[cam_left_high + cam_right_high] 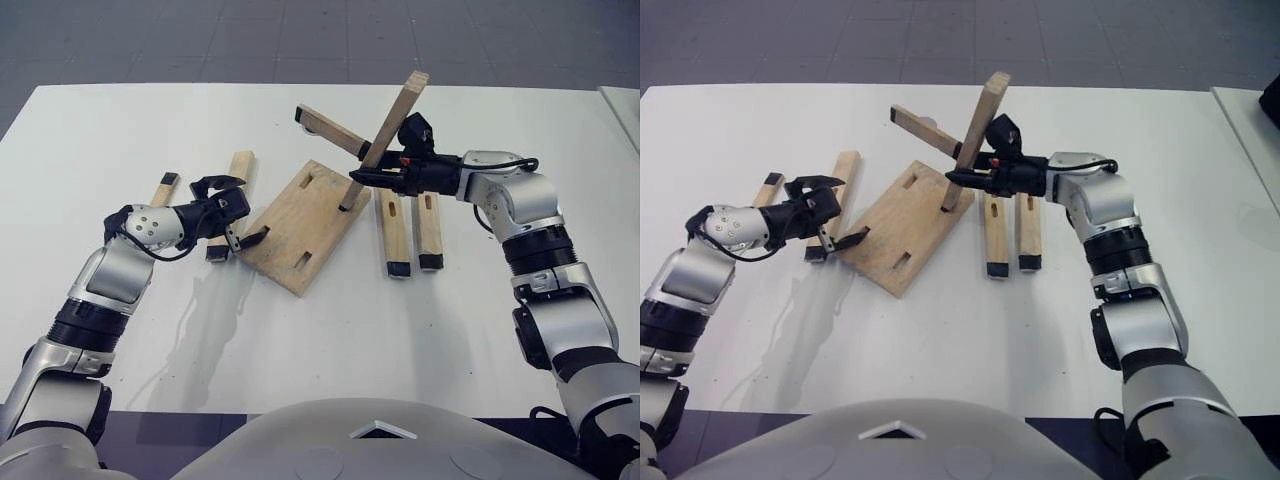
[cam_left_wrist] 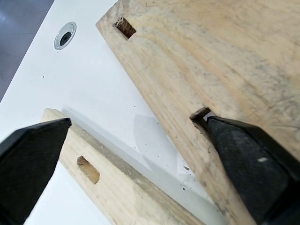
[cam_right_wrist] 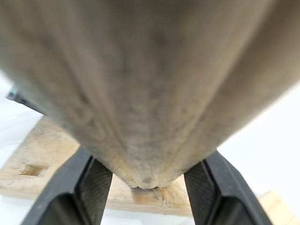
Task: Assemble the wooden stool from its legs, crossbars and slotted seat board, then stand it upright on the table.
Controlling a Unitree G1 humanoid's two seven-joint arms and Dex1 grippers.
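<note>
The slotted seat board [image 1: 305, 225] lies flat at the table's middle. My right gripper [image 1: 365, 172] is shut on a leg [image 1: 388, 135] held steeply tilted, its lower end down on the board's far right corner by a slot. A crossbar [image 1: 325, 127] sticks out of that leg to the left. In the right wrist view the leg [image 3: 150, 93] sits between the fingers [image 3: 96, 185]. My left gripper [image 1: 245, 210] is open at the board's left edge, one fingertip [image 2: 243, 159] at a slot of the board [image 2: 220, 61], the other over a loose leg [image 2: 117, 187].
Two loose legs [image 1: 392, 235] [image 1: 430, 228] lie side by side right of the board. Two more [image 1: 165, 190] [image 1: 235, 185] lie left of it, near my left gripper. A cable hole [image 2: 64, 35] sits in the white table [image 1: 120, 130]. A second table [image 1: 625, 105] borders the right.
</note>
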